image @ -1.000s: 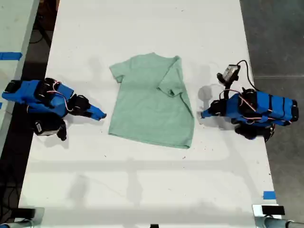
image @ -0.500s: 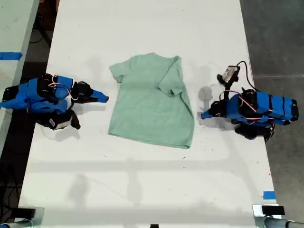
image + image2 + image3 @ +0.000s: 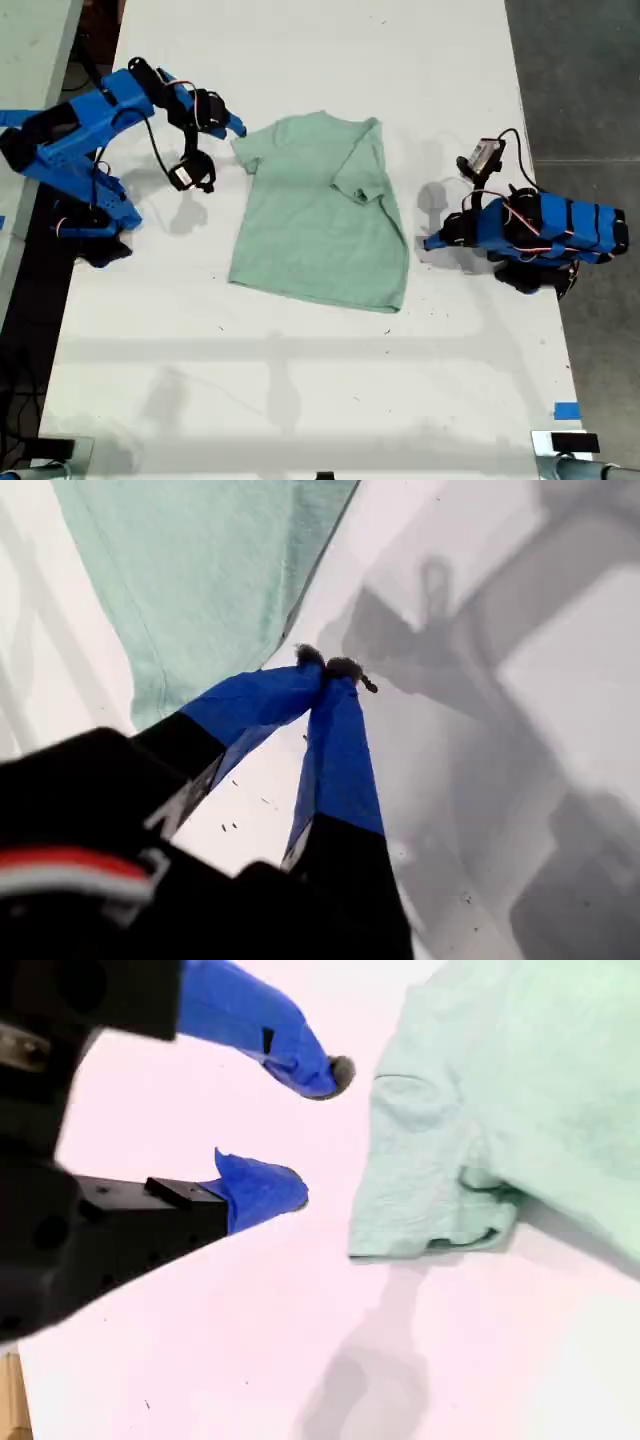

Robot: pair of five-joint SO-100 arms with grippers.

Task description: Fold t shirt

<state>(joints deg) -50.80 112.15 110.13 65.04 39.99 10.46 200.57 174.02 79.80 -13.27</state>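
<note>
Hovering agape, my second end effector [image 3: 238, 128] nears the t shirt [image 3: 320, 213] sleeve.

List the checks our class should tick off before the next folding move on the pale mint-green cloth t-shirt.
1. Pale mint-green cloth t-shirt lies spread on the white table: ok.
2. Sleeve on the exterior view's right is folded inward: ok.
3. My second gripper is open beside the unfolded sleeve, not touching it: ok.
4. My first gripper is shut and empty, off the cloth: ok.
5. Unfolded sleeve flat enough to pinch one layer: cannot tell.
</note>
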